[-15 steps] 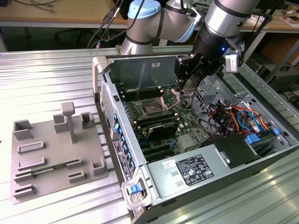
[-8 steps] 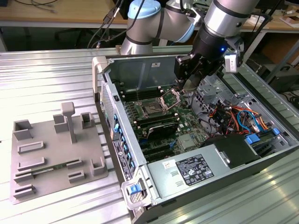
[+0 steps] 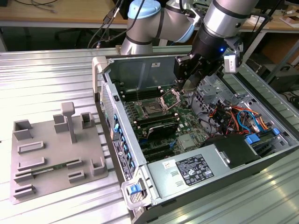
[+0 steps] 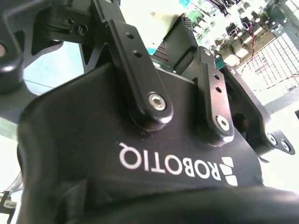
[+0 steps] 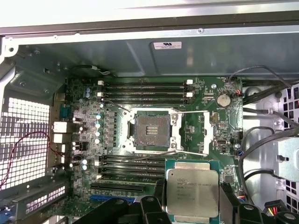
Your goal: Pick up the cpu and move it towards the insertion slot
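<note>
The cpu (image 5: 192, 191), a flat square chip with a pale silver top on a green edge, hangs above the motherboard in the first wrist view, with dark fingers (image 5: 158, 198) against its sides. The insertion slot (image 5: 150, 130) is a dark square socket a short way from the chip. Its shiny retention frame (image 5: 198, 133) is swung open beside it. In the exterior view my gripper (image 3: 186, 85) is inside the open computer case, above and to the exterior view's right of the insertion slot (image 3: 153, 110).
Long black memory slots (image 5: 145, 91) run on both sides of the socket. Bundled cables (image 3: 233, 116) and a power supply (image 3: 196, 170) fill the case's near side. A grey fixture plate (image 3: 56, 154) with blocks lies on the ribbed metal table outside the case.
</note>
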Available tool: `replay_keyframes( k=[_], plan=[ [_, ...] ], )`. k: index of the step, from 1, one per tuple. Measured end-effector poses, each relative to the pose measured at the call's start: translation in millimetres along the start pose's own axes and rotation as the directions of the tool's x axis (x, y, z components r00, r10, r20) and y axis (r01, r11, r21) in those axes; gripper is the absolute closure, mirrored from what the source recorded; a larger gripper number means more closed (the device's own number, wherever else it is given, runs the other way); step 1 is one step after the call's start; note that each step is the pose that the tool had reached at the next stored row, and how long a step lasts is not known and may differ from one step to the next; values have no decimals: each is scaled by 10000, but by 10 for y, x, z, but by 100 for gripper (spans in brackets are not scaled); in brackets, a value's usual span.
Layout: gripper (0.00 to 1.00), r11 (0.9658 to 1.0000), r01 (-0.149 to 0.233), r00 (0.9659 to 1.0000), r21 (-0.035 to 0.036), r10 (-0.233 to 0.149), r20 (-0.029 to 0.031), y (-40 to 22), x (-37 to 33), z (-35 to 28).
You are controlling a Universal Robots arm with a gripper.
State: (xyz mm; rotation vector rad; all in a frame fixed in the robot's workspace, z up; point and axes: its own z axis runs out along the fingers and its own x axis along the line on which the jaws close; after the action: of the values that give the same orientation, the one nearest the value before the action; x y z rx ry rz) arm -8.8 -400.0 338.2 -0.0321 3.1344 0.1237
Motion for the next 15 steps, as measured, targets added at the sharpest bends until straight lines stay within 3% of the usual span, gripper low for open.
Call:
replay_keyframes(
  k=[15],
  plan=[
    [46,10000,0,10000,0,0,0,20,5,27]
  ],
)
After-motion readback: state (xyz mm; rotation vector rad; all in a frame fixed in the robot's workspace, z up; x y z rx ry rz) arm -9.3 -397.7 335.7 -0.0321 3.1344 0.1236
